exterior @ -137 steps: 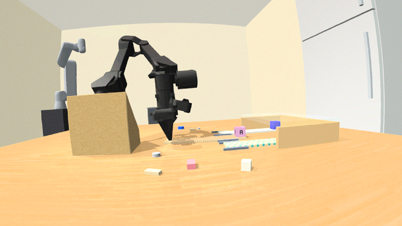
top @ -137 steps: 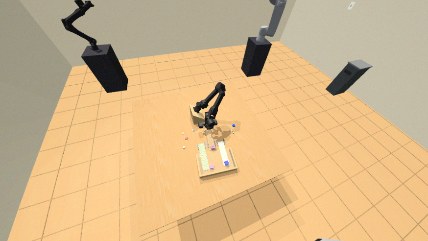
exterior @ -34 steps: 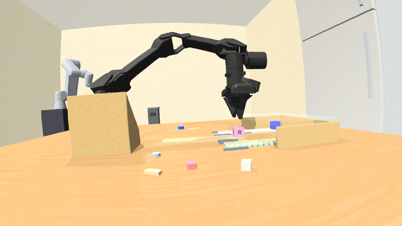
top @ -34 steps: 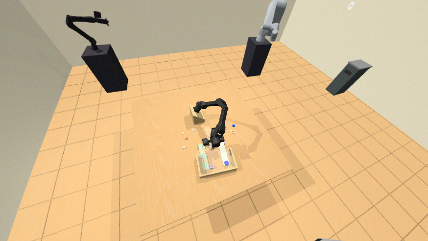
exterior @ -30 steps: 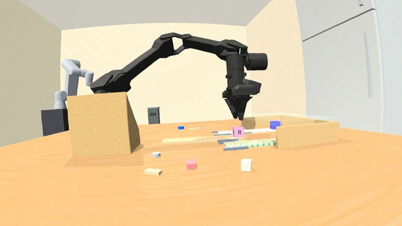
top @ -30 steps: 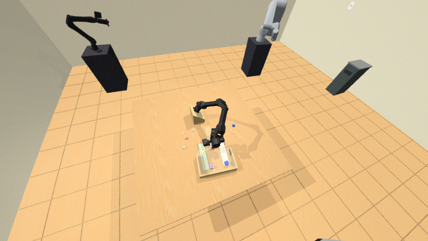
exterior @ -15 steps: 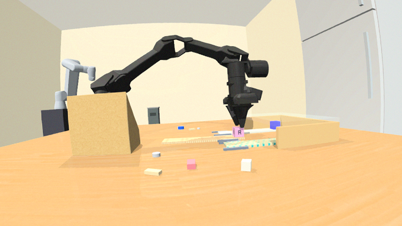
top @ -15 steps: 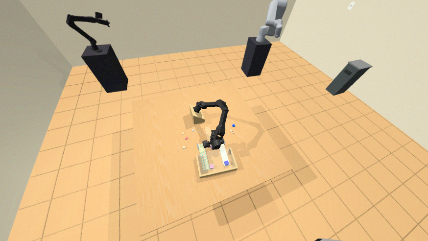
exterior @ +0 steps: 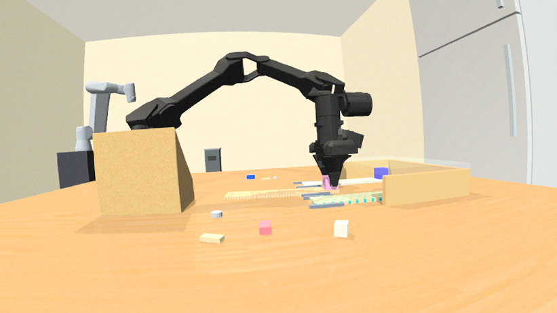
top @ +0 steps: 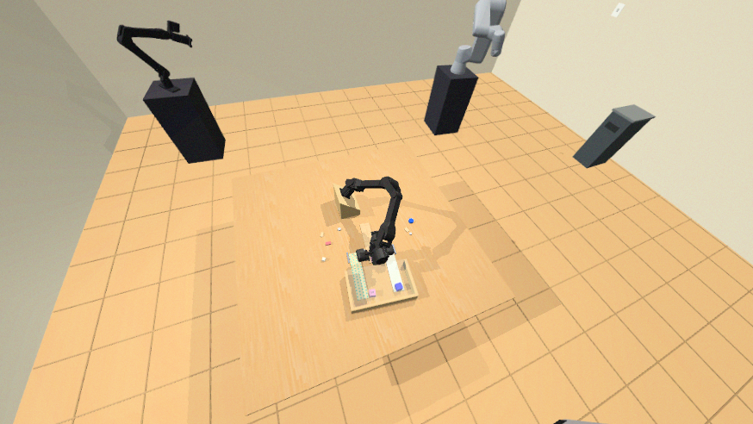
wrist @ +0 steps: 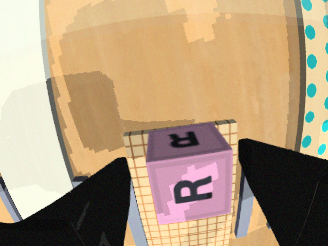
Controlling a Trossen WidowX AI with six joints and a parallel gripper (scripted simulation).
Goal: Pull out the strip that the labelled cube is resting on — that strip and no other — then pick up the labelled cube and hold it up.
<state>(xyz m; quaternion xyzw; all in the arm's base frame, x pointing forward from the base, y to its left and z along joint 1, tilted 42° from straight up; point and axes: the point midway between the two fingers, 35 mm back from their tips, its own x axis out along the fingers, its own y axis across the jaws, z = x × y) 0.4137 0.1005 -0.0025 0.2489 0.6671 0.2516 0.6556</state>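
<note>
Gripper was about half open, fingers either side of the pink R cube with nothing gripped; cube sat on the end of the grid strip, between the white strip and dotted strip.

Beige walls surround an orange tiled floor and a tall pale fridge.
</note>
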